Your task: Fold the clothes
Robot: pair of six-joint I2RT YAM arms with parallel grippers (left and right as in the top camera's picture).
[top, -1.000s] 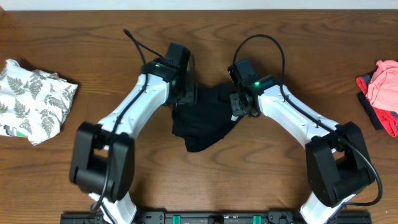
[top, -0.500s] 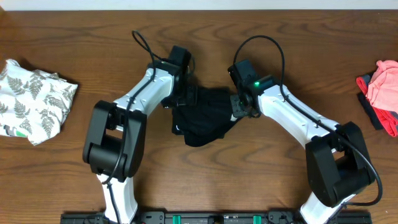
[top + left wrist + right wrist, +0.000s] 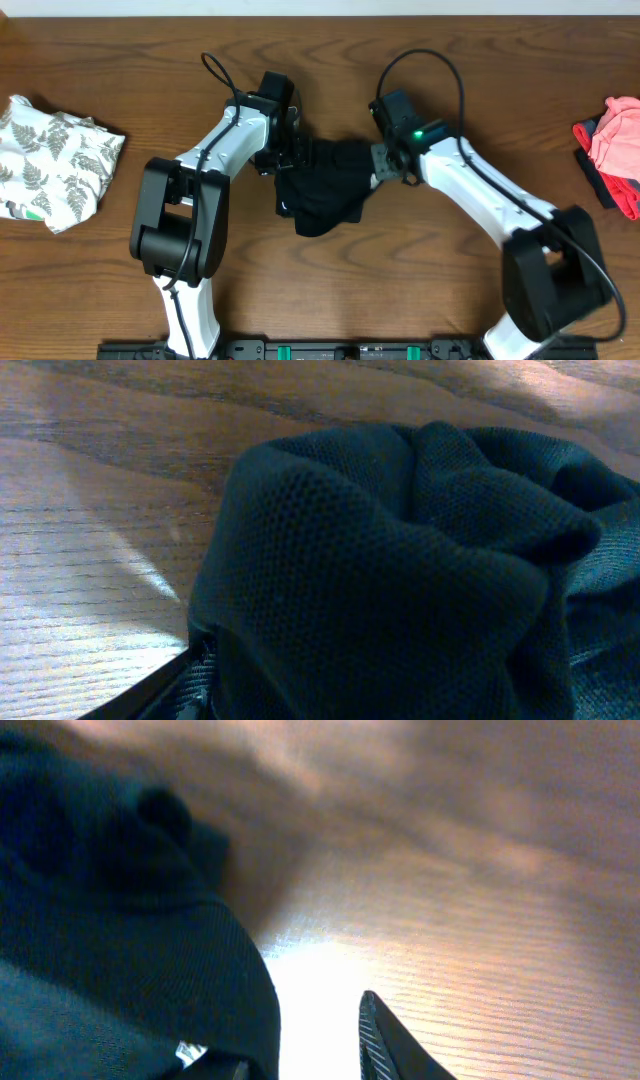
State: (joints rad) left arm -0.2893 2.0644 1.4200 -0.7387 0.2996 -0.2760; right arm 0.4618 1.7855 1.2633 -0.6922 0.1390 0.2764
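Mesh garment (image 3: 322, 190), black, bunched mid-way across the tabletop (image 3: 320, 300), looks limp and light, best pinched at its upper corners, where the right end effector (image 3: 378, 168) stands spread, while the left end effector (image 3: 284, 160) is spread too.

The desk (image 3: 100, 60) is mid-brown wood with darker streaked grain. The garment (image 3: 322, 190) at its centre is plain black, and the left wrist view shows its fine mesh weave. The cloth (image 3: 55, 160) at the left edge is white with grey-green leaf prints. The heap (image 3: 612, 150) at the right edge is coral pink over dark fabric. The left arm (image 3: 225, 150) and right arm (image 3: 480, 195) are white with black joints. A green light (image 3: 417, 132) glows on the right one.
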